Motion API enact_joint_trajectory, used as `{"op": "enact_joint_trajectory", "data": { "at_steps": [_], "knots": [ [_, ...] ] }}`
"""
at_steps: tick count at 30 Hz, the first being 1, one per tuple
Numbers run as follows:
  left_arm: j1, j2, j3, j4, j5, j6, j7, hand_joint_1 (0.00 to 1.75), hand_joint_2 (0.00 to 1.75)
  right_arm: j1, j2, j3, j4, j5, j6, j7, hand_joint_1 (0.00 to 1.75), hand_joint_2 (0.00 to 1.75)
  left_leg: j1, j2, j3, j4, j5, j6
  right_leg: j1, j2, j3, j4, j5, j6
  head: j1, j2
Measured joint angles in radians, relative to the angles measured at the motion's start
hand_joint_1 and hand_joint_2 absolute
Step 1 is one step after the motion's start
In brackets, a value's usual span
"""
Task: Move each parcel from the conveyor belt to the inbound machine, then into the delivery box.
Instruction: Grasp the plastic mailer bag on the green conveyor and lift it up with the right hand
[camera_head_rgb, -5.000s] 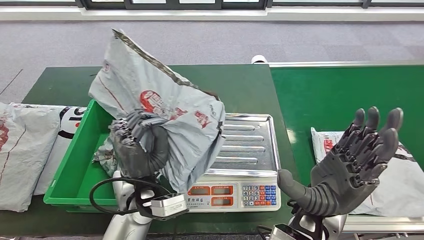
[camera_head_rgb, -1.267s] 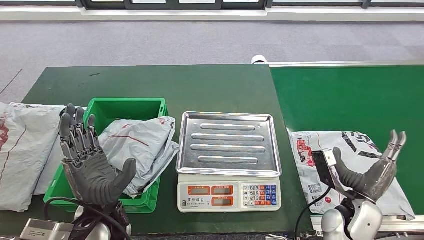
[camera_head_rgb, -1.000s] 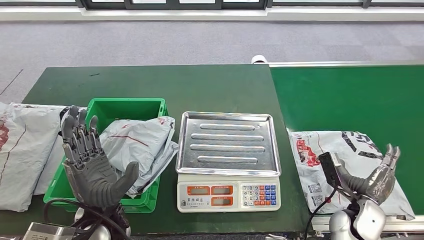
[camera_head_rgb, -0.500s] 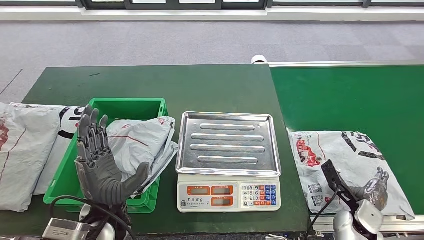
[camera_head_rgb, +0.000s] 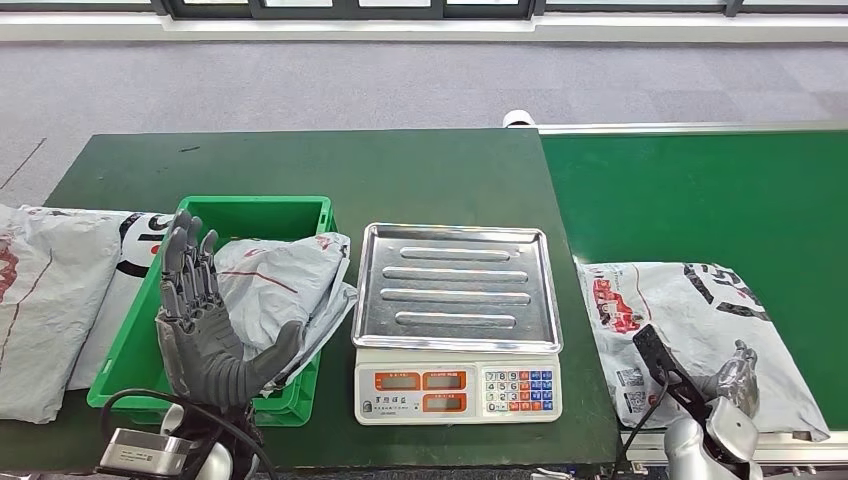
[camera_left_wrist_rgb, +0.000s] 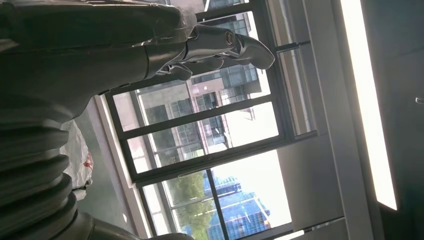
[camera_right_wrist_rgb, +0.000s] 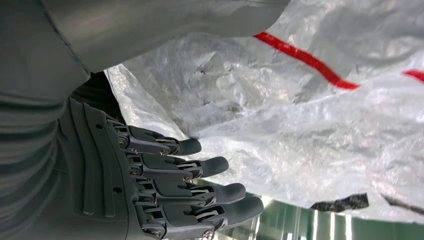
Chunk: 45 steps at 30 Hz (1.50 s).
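Touching the parcel (camera_head_rgb: 700, 330), right hand (camera_head_rgb: 738, 374) fingers (camera_right_wrist_rgb: 200, 167) spread, nothing gripped.

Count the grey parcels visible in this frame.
3, maybe more: one on the conveyor belt by the right hand, one in the green box, one left of it. That pile may hold a second.

Crumpled grey parcel (camera_head_rgb: 280, 290) with red print slumped in the green box (camera_head_rgb: 250, 212), spilling over its near right rim, flat grey parcel with red and black print (camera_head_rgb: 690, 320) lying on the green conveyor belt (camera_head_rgb: 700, 190), steel-topped scale (camera_head_rgb: 456, 320) between them, tray bare
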Motion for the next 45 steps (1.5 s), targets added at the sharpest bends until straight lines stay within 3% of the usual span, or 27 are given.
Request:
{"op": "enact_joint_trajectory", "data": {
  "at_steps": [10, 11, 14, 15, 45],
  "knots": [
    [0.0, -0.014, 0.001, 0.019, -0.04, 0.024, 0.014, 0.0, 1.75, 0.007, 0.006, 0.032, -0.008, -0.02, 0.126, 0.005, 0.0, 1.75, 0.0, 0.0, 0.0, 0.0, 0.0, 0.0, 0.0, 0.0, 0.0, 0.0, 0.0, 0.0, 0.0, 0.0],
    [0.0, -0.015, 0.001, 0.022, -0.043, 0.025, 0.014, 0.0, 1.75, 0.011, 0.008, 0.039, -0.013, -0.027, 0.135, 0.001, 0.1, 1.75, 0.0, 0.0, 0.0, 0.0, 0.0, 0.0, 0.0, 0.0, 0.0, 0.0, 0.0, 0.0, 0.0, 0.0],
    [0.0, -0.019, 0.001, 0.027, -0.047, 0.025, 0.014, 0.0, 1.75, 0.019, 0.011, 0.056, -0.026, -0.048, 0.155, -0.013, 1.41, 1.75, 0.0, 0.0, 0.0, 0.0, 0.0, 0.0, 0.0, 0.0, 0.0, 0.0, 0.0, 0.0, 0.0, 0.0],
    [0.0, -0.02, 0.001, 0.029, -0.047, 0.025, 0.014, 0.0, 1.75, 0.022, 0.012, 0.061, -0.03, -0.054, 0.158, -0.015, 1.75, 1.75, 0.0, 0.0, 0.0, 0.0, 0.0, 0.0, 0.0, 0.0, 0.0, 0.0, 0.0, 0.0, 0.0, 0.0],
    [-0.009, -0.023, 0.007, 0.044, -0.053, 0.029, 0.016, 0.0, 1.75, 0.066, 0.012, 0.115, -0.094, -0.095, 0.127, -0.014, 1.75, 1.75, 0.0, 0.0, 0.0, 0.0, 0.0, 0.0, 0.0, 0.0, 0.0, 0.0, 0.0, 0.0, 0.0, 0.0]
  ]
}}
